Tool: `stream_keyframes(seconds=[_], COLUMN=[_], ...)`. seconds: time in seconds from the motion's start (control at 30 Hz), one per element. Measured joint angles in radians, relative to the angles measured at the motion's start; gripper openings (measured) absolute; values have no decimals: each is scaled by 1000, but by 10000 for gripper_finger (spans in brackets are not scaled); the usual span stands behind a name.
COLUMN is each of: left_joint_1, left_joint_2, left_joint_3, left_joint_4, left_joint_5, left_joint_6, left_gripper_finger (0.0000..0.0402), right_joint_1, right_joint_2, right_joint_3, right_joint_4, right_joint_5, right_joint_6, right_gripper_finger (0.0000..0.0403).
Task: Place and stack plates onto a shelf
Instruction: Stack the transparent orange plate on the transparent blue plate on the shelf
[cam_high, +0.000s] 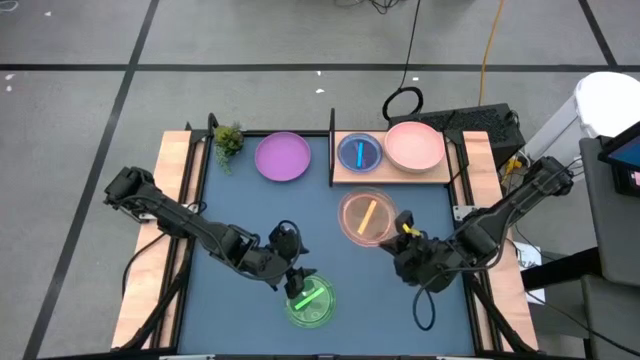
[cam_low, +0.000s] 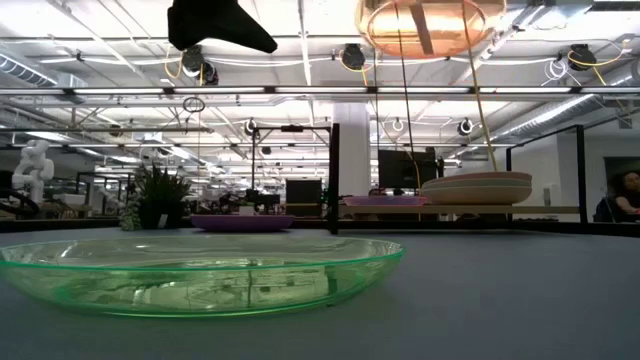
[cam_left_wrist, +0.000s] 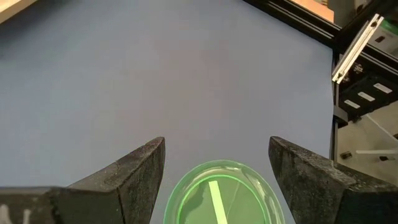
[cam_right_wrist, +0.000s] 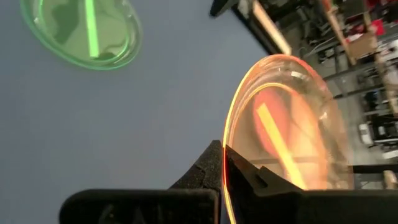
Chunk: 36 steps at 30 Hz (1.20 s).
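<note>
Blue table (cam_high: 250, 215) in open lab hall, left gripper (cam_high: 297, 283) spread above near green plate (cam_high: 311, 303), right gripper (cam_high: 404, 229) pinching rim of raised orange plate (cam_high: 366, 218).

The left gripper (cam_high: 300, 285) hangs well above the near part of the table, dark fingers (cam_left_wrist: 130, 177) spread wide and empty. The right gripper (cam_high: 405, 228) (arm reaching in from the right side) is raised, fingers (cam_right_wrist: 239, 174) pinched tight.
</note>
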Motion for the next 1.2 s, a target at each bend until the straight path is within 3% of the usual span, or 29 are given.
stream_keyframes(seconds=[0.8, 1.2], left_joint_1=[-1, -1], left_joint_2=[0, 0], left_joint_3=[0, 0], left_joint_4=[2, 2], left_joint_5=[-10, -10], left_joint_6=[-64, -66], left_gripper_finger=[289, 289], right_joint_1=[-3, -24], right_joint_2=[0, 0], right_joint_3=[208, 260], right_joint_4=[-3, 57], right_joint_5=[218, 248], right_joint_6=[-361, -442], right_gripper_finger=[0, 0])
